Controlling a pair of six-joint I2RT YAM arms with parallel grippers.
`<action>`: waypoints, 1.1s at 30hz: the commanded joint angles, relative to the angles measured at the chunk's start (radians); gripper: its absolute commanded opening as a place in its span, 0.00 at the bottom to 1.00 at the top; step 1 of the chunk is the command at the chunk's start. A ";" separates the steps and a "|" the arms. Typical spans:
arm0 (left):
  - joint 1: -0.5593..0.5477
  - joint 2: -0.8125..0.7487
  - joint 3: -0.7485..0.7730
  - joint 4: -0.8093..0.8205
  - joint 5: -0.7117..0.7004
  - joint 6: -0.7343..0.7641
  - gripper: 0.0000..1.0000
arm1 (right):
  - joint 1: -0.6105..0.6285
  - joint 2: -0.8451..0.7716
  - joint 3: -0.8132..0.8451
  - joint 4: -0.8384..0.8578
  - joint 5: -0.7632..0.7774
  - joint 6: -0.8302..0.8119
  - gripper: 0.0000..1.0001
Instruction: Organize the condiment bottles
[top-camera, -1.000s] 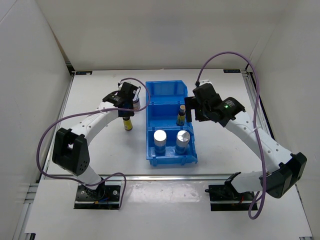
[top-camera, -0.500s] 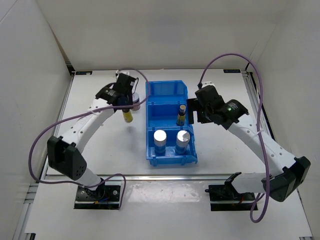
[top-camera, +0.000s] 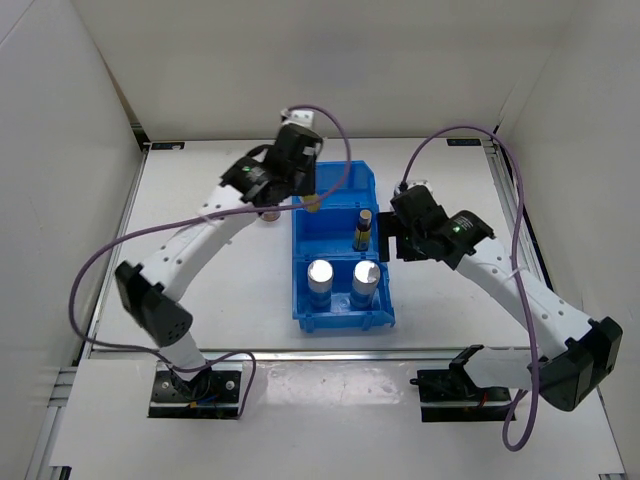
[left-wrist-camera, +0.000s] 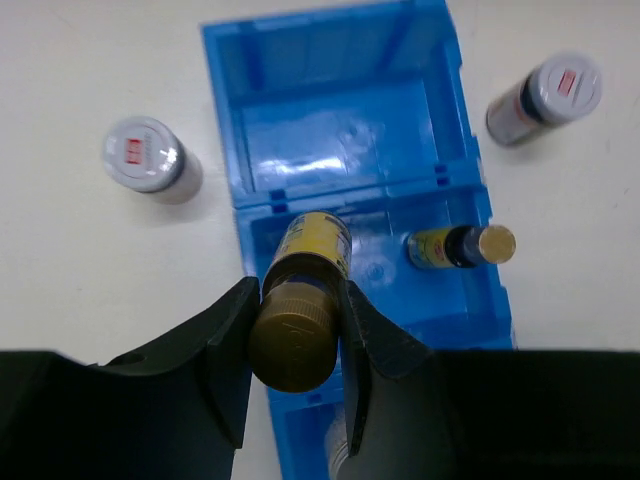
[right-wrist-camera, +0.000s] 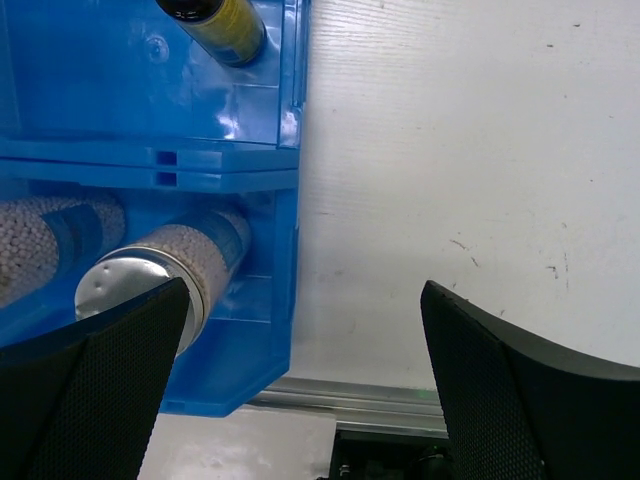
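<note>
My left gripper is shut on a slim dark yellow-labelled bottle and holds it upright over the left side of the blue bin, near the divider between the far and middle compartments. Its yellow label peeks out below the wrist in the top view. A second yellow-labelled bottle stands in the middle compartment. Two white-blue cylinders with silver caps stand in the near compartment. One purple-white-lidded jar stands left of the bin, another right of it. My right gripper is open and empty beside the bin's right wall.
The bin's far compartment holds nothing. In the right wrist view the bin's right wall is at the left, with bare white table and the metal front rail beyond. White walls enclose the table.
My left arm has lifted the yellow-labelled bottle from the table left of the bin and carried it right, over the bin. The right gripper has shifted slightly and stays open.
</note>
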 joint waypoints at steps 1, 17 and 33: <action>-0.047 0.055 0.042 0.020 -0.024 -0.018 0.11 | 0.000 -0.051 -0.007 0.017 -0.009 0.027 1.00; -0.047 0.201 -0.099 0.121 0.004 -0.049 0.11 | 0.000 -0.103 -0.034 -0.011 0.020 0.036 1.00; -0.047 0.230 -0.108 0.121 -0.016 -0.040 0.82 | 0.000 -0.122 -0.022 -0.029 0.047 0.036 1.00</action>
